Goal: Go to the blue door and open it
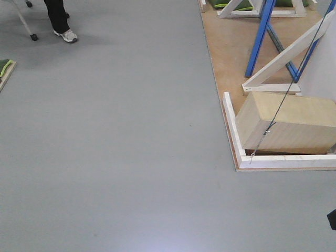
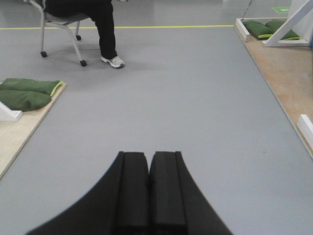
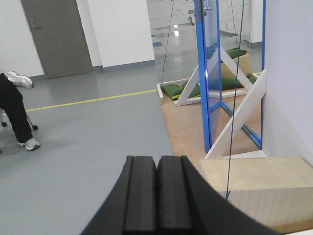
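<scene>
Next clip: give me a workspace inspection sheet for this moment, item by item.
Surface: bare grey floor; raised wooden platform on the right.
Job's things: blue door stands on the platform, seen at a steep angle; handle not made out.
Clutter: wooden box in the platform's near corner; green bags on a board to the left.
Grippers: left pincer shut, holding nothing; right pincer shut, holding nothing.
Cables: thin dark cord slanting across the box.
Surroundings: person seated on a chair; yellow floor line; grey door at the back.
</scene>
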